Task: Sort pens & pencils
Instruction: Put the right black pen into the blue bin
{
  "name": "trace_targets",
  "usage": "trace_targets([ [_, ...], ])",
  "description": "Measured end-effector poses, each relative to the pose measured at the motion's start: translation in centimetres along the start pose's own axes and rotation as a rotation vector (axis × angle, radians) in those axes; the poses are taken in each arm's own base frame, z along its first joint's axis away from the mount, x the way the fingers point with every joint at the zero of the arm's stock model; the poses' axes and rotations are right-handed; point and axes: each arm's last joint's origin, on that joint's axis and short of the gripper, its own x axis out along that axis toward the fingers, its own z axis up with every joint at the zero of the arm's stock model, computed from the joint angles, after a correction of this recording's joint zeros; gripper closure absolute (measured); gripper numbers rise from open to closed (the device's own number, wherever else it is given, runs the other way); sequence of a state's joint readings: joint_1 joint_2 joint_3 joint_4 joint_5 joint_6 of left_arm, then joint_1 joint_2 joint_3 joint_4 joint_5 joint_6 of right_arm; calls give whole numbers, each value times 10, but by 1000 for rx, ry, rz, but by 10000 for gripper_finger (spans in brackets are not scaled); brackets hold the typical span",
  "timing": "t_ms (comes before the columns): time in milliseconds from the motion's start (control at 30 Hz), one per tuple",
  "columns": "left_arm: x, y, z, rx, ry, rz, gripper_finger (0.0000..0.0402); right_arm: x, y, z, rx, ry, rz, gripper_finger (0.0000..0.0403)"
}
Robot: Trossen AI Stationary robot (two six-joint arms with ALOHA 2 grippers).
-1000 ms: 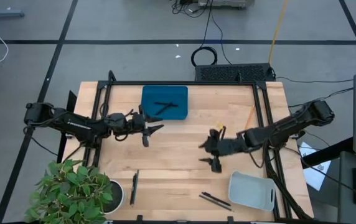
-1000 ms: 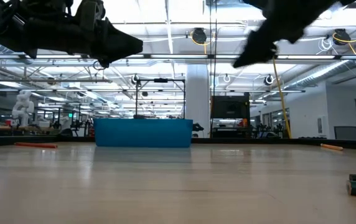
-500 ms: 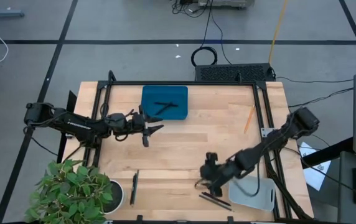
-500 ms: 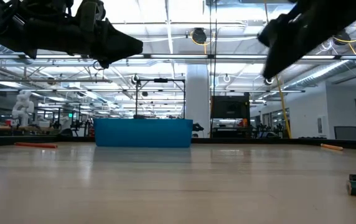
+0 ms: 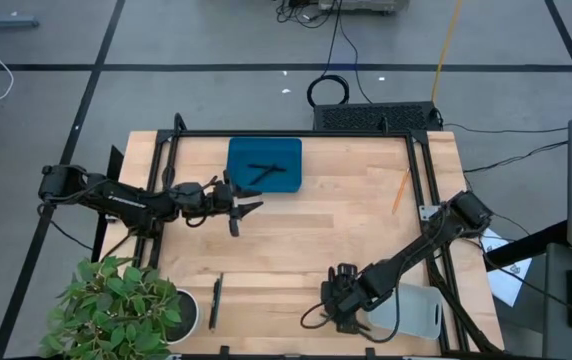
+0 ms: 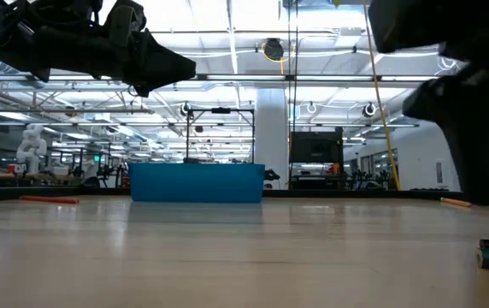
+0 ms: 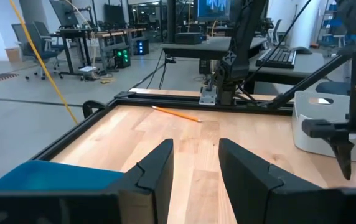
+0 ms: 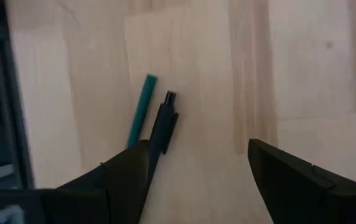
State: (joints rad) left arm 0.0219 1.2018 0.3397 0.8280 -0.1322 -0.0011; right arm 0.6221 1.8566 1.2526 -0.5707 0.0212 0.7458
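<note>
Right claw (image 5: pixel 338 300) low over the table's near edge, arm stretched out long and slanting from its base at the right side; fingers (image 8: pixel 125 180) spread wide, gripping nothing. Directly ahead of the fingers, flat on the pale wooden table (image 8: pixel 203 74): a slim black pen (image 8: pixel 163 124) with a clip, and close alongside it a thin dark-green pencil (image 8: pixel 140 109), both straight and smooth. Just beside this claw toward the table's right corner, a pale grey plastic tray (image 5: pixel 414 312) with rounded corners.

Left claw (image 5: pixel 243 210) held level above the table, arm reaching in from the left side nearly horizontal; dark, flat fingers (image 7: pixel 156 168) partly apart, nothing between them. Just beyond it, a blue rectangular tray (image 5: pixel 265 165) holding two crossed black pens (image 5: pixel 262 170). Well across from it, near the far right rail, a thin orange pencil (image 5: pixel 401 190). Nearer the front edge, beside a leafy green plant (image 5: pixel 116 310), another black pen (image 5: pixel 215 300).
</note>
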Motion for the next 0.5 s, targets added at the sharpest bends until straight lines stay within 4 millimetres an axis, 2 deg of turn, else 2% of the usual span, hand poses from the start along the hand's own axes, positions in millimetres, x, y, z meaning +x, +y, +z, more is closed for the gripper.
trace_targets([
  [233,0,0,0,-8,4,0,270,13,6,-5,-7,15,-5,140],
  [500,0,0,-1,-7,10,1,270,17,7,-8,-6,30,-16,140],
])
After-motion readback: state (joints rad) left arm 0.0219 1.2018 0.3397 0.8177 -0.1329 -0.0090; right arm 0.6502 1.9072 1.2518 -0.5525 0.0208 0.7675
